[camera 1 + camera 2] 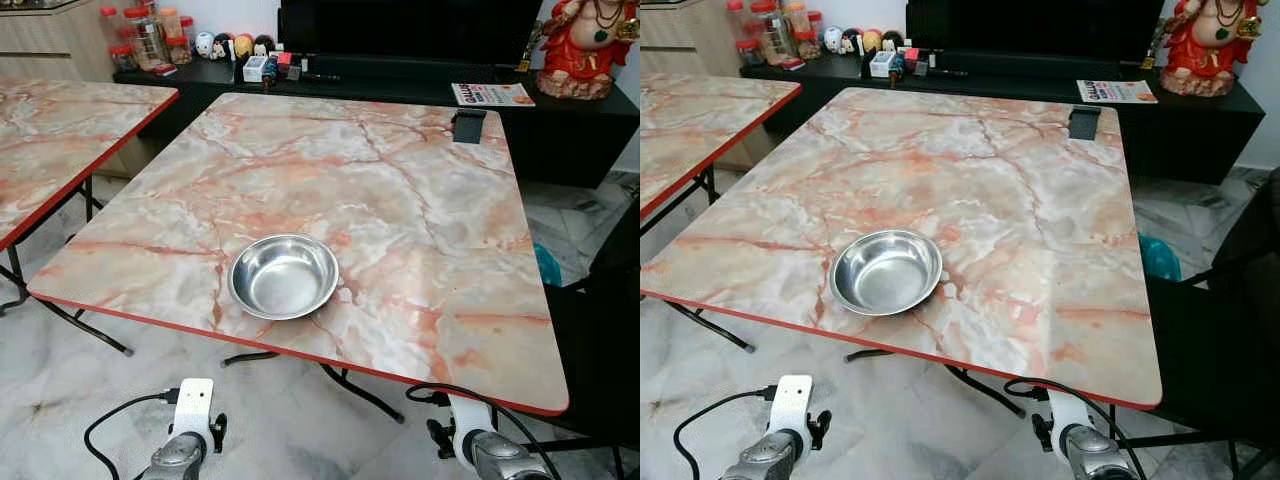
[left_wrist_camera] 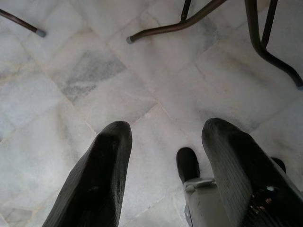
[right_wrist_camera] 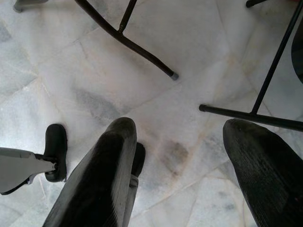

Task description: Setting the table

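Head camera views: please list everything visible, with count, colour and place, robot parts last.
Bowl: one, silver, near front edge of the marble table.
Marble table: one, pink-grey with red rim, centre.
Second table: one, same pattern, robot's left.
Black holder: one, table's far right.
Sideboard: one, black, behind.
Jars: several, red-lidded, far left on the sideboard.
Figurine: one, red, far right on the sideboard.
Left gripper: open, above floor.
Right gripper: open, above floor.

Steel bowl (image 1: 885, 271): empty, upright, near front edge of marbled desk (image 1: 1020, 210). Small black holder (image 1: 1084, 122): far right corner of desk.
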Controlling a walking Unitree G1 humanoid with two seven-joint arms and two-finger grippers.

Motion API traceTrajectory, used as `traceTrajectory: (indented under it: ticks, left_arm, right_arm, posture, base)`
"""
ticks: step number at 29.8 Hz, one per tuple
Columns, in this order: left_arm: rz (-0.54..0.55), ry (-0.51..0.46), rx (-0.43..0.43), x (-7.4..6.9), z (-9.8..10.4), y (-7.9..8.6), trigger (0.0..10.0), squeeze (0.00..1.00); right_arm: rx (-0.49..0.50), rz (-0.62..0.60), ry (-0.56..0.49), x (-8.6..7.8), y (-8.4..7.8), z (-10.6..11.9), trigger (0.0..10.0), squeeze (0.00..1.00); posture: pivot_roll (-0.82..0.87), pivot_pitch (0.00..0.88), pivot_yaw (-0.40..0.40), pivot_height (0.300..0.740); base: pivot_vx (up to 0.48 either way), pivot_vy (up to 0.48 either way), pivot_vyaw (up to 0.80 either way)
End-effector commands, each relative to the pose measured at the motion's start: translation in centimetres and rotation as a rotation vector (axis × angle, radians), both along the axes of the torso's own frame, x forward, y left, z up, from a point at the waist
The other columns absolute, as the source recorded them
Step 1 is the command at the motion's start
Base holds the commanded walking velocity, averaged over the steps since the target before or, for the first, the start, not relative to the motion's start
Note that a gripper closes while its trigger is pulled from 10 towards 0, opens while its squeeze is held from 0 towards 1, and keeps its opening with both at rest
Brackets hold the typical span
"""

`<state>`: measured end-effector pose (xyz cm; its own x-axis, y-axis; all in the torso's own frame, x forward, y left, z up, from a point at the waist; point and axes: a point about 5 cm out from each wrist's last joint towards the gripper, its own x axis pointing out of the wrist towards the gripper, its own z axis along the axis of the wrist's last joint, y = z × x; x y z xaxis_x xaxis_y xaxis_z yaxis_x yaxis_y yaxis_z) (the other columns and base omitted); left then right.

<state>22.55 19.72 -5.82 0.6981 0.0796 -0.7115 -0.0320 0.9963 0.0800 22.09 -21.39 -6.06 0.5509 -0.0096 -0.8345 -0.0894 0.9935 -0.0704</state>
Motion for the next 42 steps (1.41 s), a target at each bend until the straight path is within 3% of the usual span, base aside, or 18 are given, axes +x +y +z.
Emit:
traceTrajectory:
  ticks: [1, 10, 14, 42]
  left_arm:
    - [0.000, 0.048, 0.018, -0.9, -0.5, 0.9, 10.0, 0.00]
    - [0.002, 0.060, 0.024, -1.2, -0.6, 1.2, 10.0, 0.00]
    - [0.001, 0.066, 0.027, -1.3, -0.7, 1.1, 10.0, 0.00]
    - [0.010, 0.071, 0.044, -1.3, -0.5, 2.2, 10.0, 0.00]
  right_arm:
    - [0.006, -0.010, -0.007, 0.1, 0.1, 0.0, 10.0, 0.00]
    - [-0.002, -0.006, 0.002, 0.0, 0.1, 0.0, 10.0, 0.00]
    - [-0.003, 0.001, 0.011, -0.1, 0.1, -0.1, 10.0, 0.00]
    - [0.014, -0.017, -0.014, 0.3, 0.4, 0.1, 10.0, 0.00]
  posture:
    - [-0.02, 0.000, 0.029, 0.740]
    - [-0.02, 0.000, 0.030, 0.740]
    - [-0.02, 0.000, 0.033, 0.740]
    - [-0.02, 0.001, 0.040, 0.740]
  base:
    - [0.000, 0.266, 0.00]
    - [0.000, 0.296, 0.00]
    - [0.000, 0.364, -0.79]
    - [0.000, 0.376, 0.00]
